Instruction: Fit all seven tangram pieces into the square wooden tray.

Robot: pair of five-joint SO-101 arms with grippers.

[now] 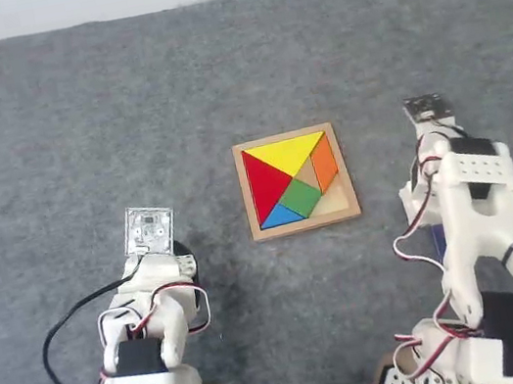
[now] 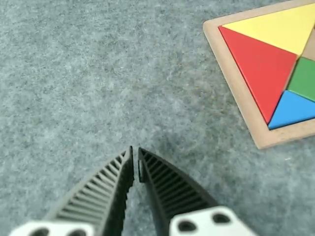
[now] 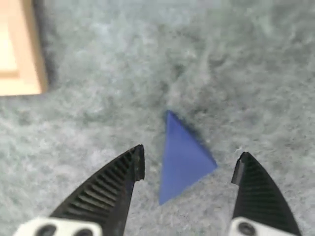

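Right tool (image 3: pixel 192 152) (jaws wide), blue triangle (image 3: pixel 182 160) between, long tip pointing away.

Tan tray (image 1: pixel 246 194); yellow, red, orange, green, blue pieces (image 1: pixel 270 185); loose blue triangle (image 3: pixel 184 157); grey carpet (image 1: pixel 74 115).

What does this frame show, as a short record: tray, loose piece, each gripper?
tray: square wooden tray on grey carpet, mostly filled, corner and middle gaps bare
loose piece: blue triangle flat on carpet, outside tray
right gripper: open, straddling the triangle
left gripper: shut, empty, over carpet beside tray
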